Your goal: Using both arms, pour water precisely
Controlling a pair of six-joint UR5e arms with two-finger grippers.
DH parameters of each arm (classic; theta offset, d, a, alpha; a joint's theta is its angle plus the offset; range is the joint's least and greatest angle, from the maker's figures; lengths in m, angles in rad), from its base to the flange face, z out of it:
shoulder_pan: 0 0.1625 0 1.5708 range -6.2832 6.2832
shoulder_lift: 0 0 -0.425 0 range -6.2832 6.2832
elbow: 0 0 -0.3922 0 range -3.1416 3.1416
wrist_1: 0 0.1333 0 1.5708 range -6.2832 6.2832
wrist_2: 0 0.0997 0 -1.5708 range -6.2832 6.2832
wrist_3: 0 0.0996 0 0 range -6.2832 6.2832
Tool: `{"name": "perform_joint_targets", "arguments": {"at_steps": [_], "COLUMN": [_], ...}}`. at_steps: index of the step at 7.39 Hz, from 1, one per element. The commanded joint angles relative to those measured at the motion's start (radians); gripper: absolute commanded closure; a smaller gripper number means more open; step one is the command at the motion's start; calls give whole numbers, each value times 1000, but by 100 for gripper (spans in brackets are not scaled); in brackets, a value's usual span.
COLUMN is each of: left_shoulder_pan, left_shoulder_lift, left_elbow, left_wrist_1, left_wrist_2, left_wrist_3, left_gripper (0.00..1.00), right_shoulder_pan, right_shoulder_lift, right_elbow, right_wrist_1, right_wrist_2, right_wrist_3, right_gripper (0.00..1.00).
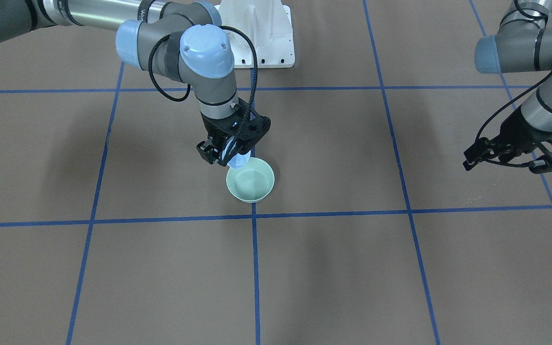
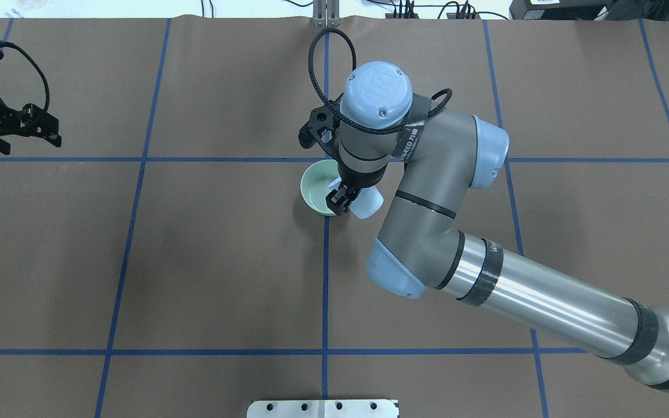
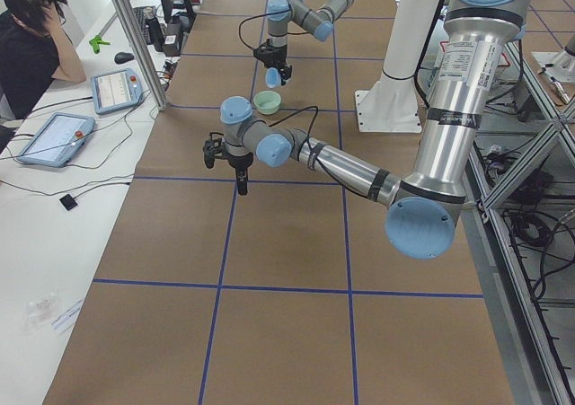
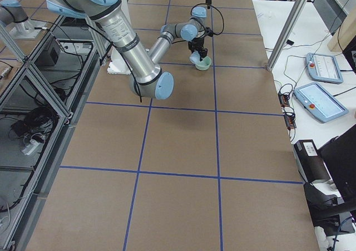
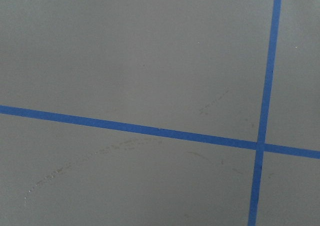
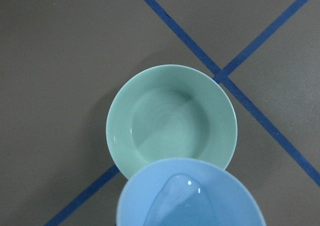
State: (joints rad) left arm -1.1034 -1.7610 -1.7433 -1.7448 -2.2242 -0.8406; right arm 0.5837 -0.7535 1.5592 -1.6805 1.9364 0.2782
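Observation:
My right gripper (image 1: 228,154) is shut on a light blue cup (image 1: 238,160) and holds it tilted over the rim of a pale green bowl (image 1: 251,181) at the table's middle. In the overhead view the right gripper (image 2: 340,203) and the cup (image 2: 367,203) sit at the bowl's (image 2: 316,187) edge. The right wrist view shows the cup (image 6: 190,196) above the bowl (image 6: 170,121), with clear water (image 6: 181,198) glinting inside the cup. I see no stream. My left gripper (image 1: 501,165) is open and empty, far off to the side; it also shows in the overhead view (image 2: 27,139).
The white pedestal (image 1: 261,33) stands behind the bowl. Blue tape lines (image 5: 150,131) grid the brown table. An operator (image 3: 31,37) sits at a side bench with tablets (image 3: 117,86). A metal frame post (image 3: 135,37) stands at the table's edge.

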Motion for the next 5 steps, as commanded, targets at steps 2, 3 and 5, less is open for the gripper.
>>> {"name": "perform_joint_targets", "arguments": {"at_steps": [2, 3, 5], "left_shoulder_pan": [-18, -18, -21], "left_shoulder_lift": [0, 0, 0], "left_elbow": [8, 7, 8], "left_wrist_1": [-2, -2, -2], "left_wrist_2": [-2, -2, -2], "left_wrist_3": [0, 2, 2], "left_gripper": [0, 0, 0], "right_shoulder_pan": [-4, -5, -13], "right_shoulder_lift": [34, 43, 78], "right_elbow": [-41, -41, -50], "right_wrist_1": [-75, -115, -212], "right_wrist_2": [-1, -5, -17], "right_wrist_3": [-16, -17, -20], "right_gripper": [100, 100, 100]}}
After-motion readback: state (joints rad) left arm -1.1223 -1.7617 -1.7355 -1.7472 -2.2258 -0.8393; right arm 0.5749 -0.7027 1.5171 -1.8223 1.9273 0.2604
